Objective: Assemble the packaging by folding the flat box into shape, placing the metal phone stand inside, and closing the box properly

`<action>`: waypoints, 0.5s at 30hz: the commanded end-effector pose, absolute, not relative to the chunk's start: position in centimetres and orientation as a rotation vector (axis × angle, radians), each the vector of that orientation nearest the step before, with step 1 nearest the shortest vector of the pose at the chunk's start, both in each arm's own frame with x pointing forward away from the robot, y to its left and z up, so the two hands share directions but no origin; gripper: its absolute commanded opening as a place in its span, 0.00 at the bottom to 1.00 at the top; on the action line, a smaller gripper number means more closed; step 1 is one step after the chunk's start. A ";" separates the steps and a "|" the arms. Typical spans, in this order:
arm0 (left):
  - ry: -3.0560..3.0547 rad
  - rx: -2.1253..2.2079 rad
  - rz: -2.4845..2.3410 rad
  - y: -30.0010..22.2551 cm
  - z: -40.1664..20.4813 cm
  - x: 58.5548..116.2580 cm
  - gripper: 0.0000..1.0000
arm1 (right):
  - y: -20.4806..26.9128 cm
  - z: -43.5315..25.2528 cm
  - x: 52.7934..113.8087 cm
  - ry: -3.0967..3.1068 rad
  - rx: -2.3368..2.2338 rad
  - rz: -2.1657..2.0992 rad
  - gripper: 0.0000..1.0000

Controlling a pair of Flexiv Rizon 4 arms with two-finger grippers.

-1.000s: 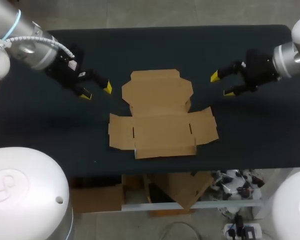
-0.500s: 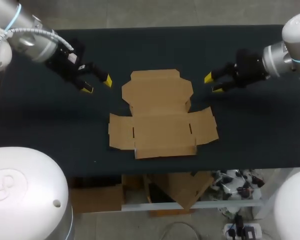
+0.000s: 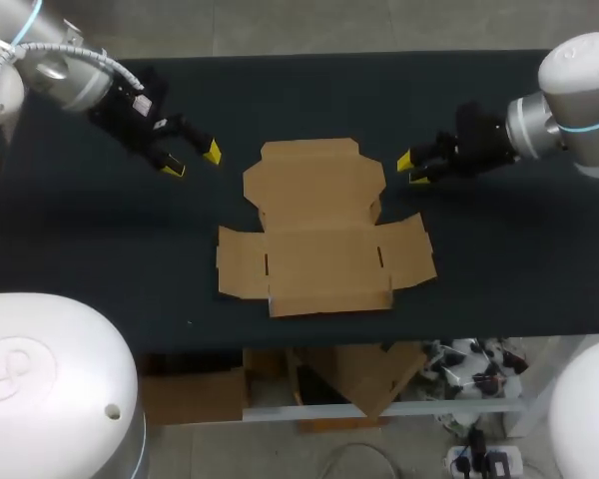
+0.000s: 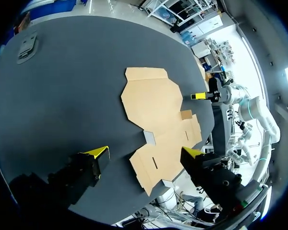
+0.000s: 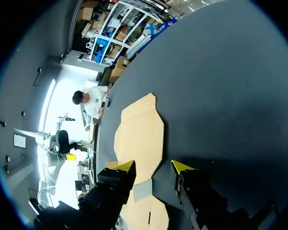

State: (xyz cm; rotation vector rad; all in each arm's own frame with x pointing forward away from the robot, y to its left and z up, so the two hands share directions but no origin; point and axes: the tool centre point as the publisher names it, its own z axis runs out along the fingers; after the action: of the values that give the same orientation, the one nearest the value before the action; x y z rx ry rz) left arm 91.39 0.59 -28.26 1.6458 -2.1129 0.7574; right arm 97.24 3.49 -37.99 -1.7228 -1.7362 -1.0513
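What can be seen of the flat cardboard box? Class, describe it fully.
The flat box is plain brown cardboard, unfolded, lying flat near the middle of the black table. A wide panel with notched corners points away from the robot; side flaps spread from the central panel, with small slits at their roots. Nothing lies on it; the left gripper and right gripper hang beside it, apart.

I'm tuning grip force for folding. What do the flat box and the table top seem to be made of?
The flat box looks like brown cardboard, matte: tan colour, die-cut flaps, slots, crease lines. The table top looks like a dark matte covering, perhaps cloth or a mat, as it shows little glare.
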 end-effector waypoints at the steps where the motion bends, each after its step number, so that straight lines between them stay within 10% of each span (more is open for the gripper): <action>1: -2.117 1.639 0.744 0.8 -28.2 91.8 1.00 | 4.0 -39.1 98.2 -1.736 -1.700 -1.062 0.49; 15: -2.116 1.648 0.750 1.5 -28.2 91.7 1.00 | 5.3 -40.1 99.6 -1.722 -1.682 -1.056 0.50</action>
State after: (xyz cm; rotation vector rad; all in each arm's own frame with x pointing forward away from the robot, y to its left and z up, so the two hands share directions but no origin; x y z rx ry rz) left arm 91.81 1.30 -28.16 1.6483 -2.1176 0.7480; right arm 99.07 5.15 -39.68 -1.6942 -1.7257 -1.0606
